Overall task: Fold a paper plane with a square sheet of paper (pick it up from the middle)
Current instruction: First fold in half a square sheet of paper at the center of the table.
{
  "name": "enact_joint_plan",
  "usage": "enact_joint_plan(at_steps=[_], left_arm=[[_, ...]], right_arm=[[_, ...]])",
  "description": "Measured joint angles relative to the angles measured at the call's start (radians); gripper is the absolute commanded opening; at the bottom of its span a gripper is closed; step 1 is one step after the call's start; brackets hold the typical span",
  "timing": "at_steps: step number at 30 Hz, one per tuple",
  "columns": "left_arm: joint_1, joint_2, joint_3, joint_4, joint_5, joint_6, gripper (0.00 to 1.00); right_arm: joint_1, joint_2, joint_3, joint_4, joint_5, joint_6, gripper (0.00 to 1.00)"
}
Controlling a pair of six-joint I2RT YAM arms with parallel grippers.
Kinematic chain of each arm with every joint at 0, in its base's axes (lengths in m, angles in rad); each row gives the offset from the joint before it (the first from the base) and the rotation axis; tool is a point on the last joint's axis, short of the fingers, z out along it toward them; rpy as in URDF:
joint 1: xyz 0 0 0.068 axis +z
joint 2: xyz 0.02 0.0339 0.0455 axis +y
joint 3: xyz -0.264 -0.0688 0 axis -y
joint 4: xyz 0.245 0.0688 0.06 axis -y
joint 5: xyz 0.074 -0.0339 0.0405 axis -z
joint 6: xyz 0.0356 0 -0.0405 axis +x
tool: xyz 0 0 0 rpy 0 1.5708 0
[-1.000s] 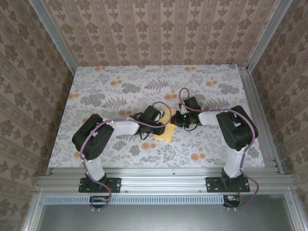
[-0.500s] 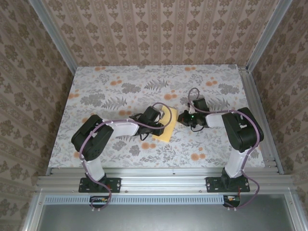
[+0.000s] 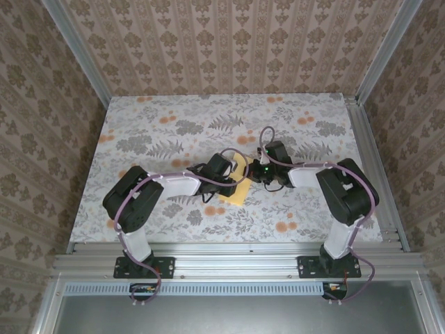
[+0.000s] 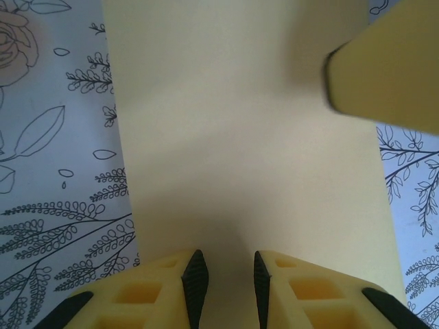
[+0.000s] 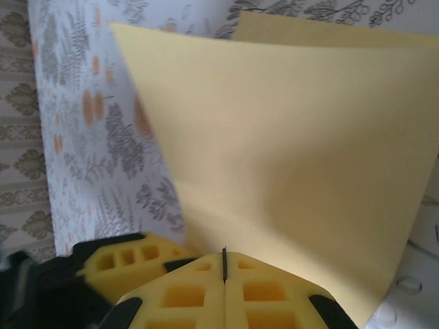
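Step in hand, as judged: a fold of the paper (image 3: 238,192), with one edge carried over while the rest is pinned. The paper is seen at the centre of the top view, on the table (image 3: 174,132), between the two grippers. No plane shape is made out yet.

Left gripper (image 4: 226,282): fingers are a little apart with nothing between them, set at the lower edge of its wrist frame over the flat sheet. Contact with the paper cannot be confirmed.

Right gripper (image 5: 224,264): fingers are closed together, seemingly pinched on the sheet's edge. A flap is raised across that frame, and a second layer is visible at upper right.

For a good fold:
- The left fingers are best pressed flat beside the intended crease, so the sheet is not dragged.
- The raised edge is to be carried over in a low arc and aligned with the opposite edge before release.

Risk, as judged: the thin paper is easily buckled or pulled askew if tugged.
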Motion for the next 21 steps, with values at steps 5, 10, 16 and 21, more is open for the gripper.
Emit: enact_joint_plan(at_steps=[5,10,16,21], left_arm=[[0.0,-0.002,0.0,-0.007,-0.003,0.006,0.31],[0.0,-0.004,-0.002,-0.007,-0.005,0.006,0.31],[0.0,-0.007,-0.008,-0.003,-0.008,0.006,0.31],[0.0,-0.011,-0.017,0.005,-0.008,0.006,0.31]], right_arm=[[-0.004,0.059,0.056,-0.01,0.016,-0.017,0.07],[-0.026,0.088,0.075,-0.015,0.037,-0.051,0.07],[-0.053,0.109,0.074,-0.01,0.037,-0.068,0.07],[-0.077,0.108,0.049,0.035,0.02,-0.076,0.08]])
